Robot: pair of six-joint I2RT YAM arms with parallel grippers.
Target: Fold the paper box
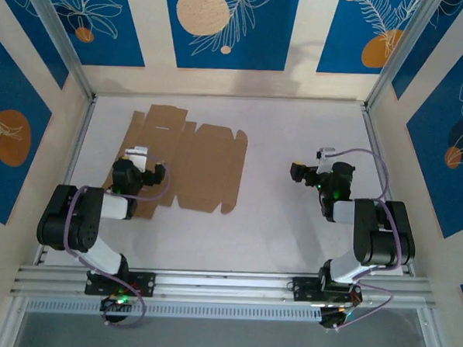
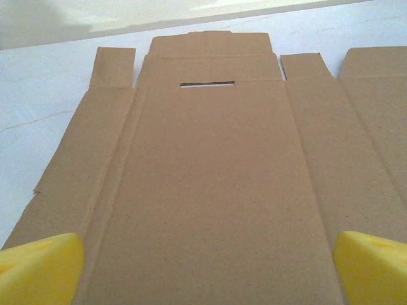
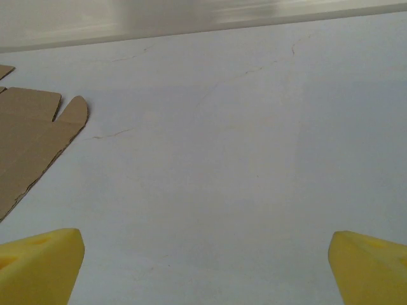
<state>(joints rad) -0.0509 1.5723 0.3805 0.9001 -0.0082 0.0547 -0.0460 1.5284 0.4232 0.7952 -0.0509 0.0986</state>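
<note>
plain brown paper box [image 1: 192,162] flat at left, under left gripper [image 2: 205,254], jaws spread wide; right gripper [image 3: 203,251] likewise spread over bare table [image 3: 254,127].

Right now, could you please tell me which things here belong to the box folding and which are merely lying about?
Job: paper box, flat and unfolded; left claw, open over it; right claw, open over the table.
Not the job: table itself; blue patterned wall panels.

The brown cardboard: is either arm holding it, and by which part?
Nothing is held. The left tool stands open above the flat paper box, gripping no part of it; the right tool stands open over the table beside it.
</note>
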